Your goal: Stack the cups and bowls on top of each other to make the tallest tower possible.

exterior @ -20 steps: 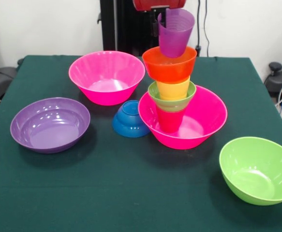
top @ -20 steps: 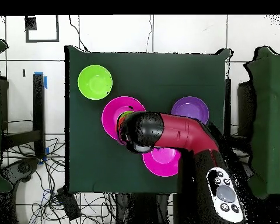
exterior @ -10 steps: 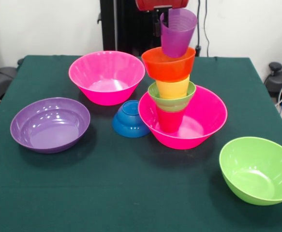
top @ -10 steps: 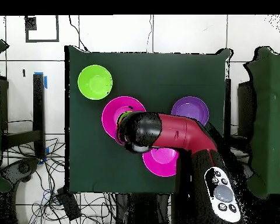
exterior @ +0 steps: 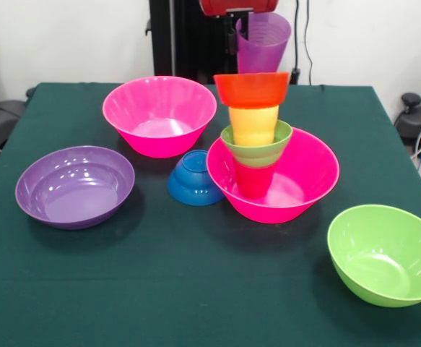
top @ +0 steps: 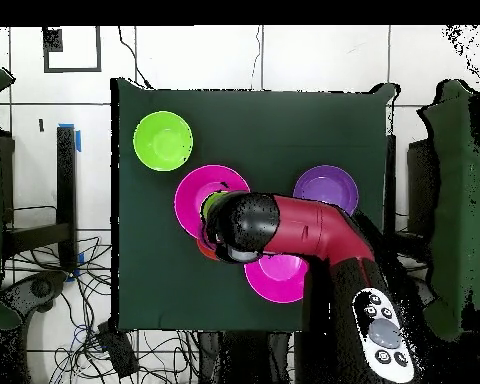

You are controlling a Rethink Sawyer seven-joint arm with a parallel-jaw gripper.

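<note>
Front view shows the translucent ridged purple plastic cup held up at the top edge, its bottom hidden behind the orange bowl's rim, gripped by the gripper under the red arm. Below it, the shallow orange plastic bowl sits on the yellow-orange cup, which nests in the small green bowl over the red cup, all inside a large hot pink bowl. Around it on the green desk lie another pink bowl, a tipped small blue bowl, a wide purple bowl and a lime green bowl. The step in hand looks like placing the top cup; next comes centring it over the orange bowl and lowering gently, since the stack seems tippy.
</note>
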